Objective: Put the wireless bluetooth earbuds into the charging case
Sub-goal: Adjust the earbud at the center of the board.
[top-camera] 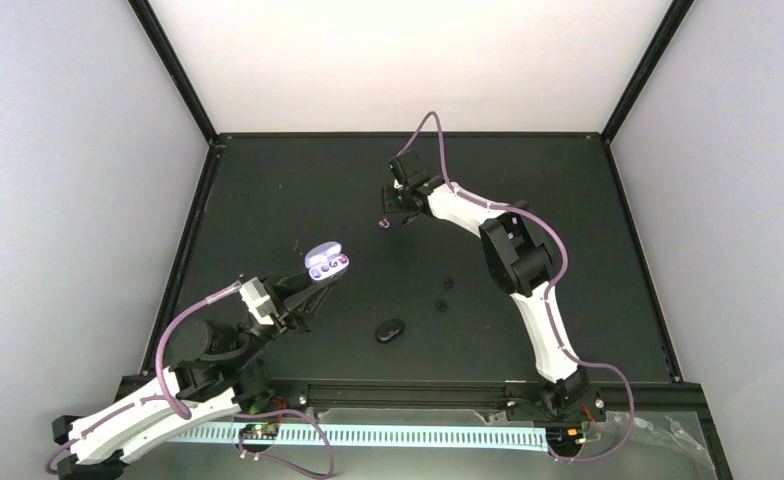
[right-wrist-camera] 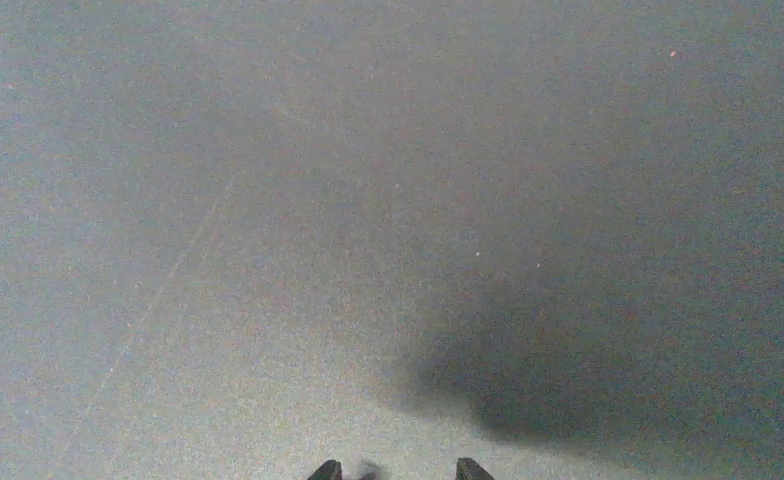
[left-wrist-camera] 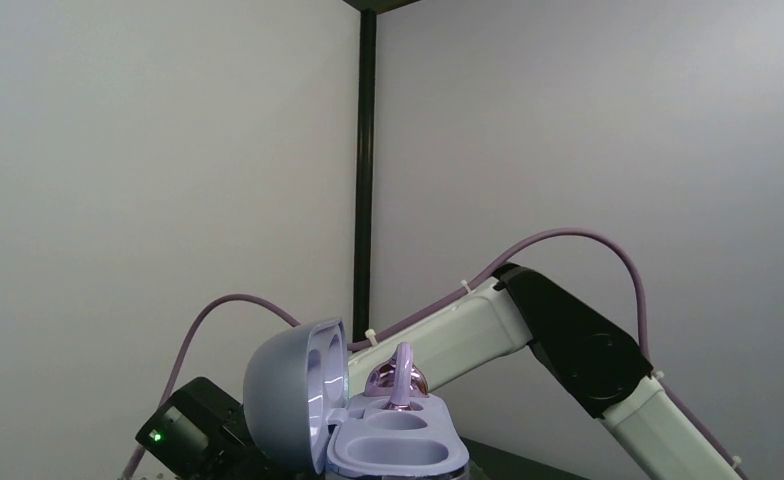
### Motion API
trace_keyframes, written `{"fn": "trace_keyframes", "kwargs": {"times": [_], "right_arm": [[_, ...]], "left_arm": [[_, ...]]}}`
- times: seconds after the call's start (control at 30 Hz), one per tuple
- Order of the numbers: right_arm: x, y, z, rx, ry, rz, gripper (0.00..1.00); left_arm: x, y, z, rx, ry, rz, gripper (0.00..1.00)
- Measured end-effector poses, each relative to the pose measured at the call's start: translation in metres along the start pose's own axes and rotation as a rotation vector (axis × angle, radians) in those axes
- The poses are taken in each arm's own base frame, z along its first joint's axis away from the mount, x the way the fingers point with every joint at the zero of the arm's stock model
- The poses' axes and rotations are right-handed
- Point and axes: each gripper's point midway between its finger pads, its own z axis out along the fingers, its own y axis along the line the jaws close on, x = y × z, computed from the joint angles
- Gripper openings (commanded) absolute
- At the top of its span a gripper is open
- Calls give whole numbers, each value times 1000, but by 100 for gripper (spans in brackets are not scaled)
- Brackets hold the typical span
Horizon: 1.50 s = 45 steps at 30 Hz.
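My left gripper [top-camera: 317,279] is shut on the open lilac charging case [top-camera: 326,262] and holds it above the mat. In the left wrist view the case [left-wrist-camera: 398,455] faces up with its lid [left-wrist-camera: 278,400] swung left. One glossy pinkish-purple earbud [left-wrist-camera: 400,378] sits in the far socket and the near socket is bare. The other pink earbud [top-camera: 384,224] lies on the mat at the tips of my right gripper [top-camera: 386,213]. In the right wrist view that gripper [right-wrist-camera: 398,470] is slightly open, with a small blur [right-wrist-camera: 372,468] by its left fingertip.
A closed black oval case [top-camera: 390,330] lies on the mat near the front middle. Two small black earbuds [top-camera: 447,283] [top-camera: 440,305] lie right of it. The right arm [left-wrist-camera: 568,340] crosses behind the lilac case. Black frame posts and white walls enclose the mat.
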Motion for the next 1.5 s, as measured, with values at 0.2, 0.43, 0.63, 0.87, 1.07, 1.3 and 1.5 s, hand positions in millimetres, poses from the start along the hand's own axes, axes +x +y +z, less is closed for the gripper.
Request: {"fn": "trace_keyframes", "kwargs": {"times": [0.2, 0.43, 0.63, 0.87, 1.07, 1.3, 1.5], "right_arm": [[8, 0, 1, 3, 26, -6, 26], [23, 0, 4, 6, 53, -11, 25], [27, 8, 4, -6, 52, -24, 24], [40, 20, 0, -16, 70, -45, 20], [51, 29, -3, -21, 84, -63, 17], [56, 33, -4, -25, 91, -68, 9], [56, 33, -4, -25, 92, -68, 4]], "left_arm": [[0, 0, 0, 0, 0, 4, 2], [0, 0, 0, 0, 0, 4, 2], [0, 0, 0, 0, 0, 5, 1], [0, 0, 0, 0, 0, 4, 2], [0, 0, 0, 0, 0, 4, 1], [0, 0, 0, 1, 0, 4, 2], [0, 0, 0, 1, 0, 4, 1]]}}
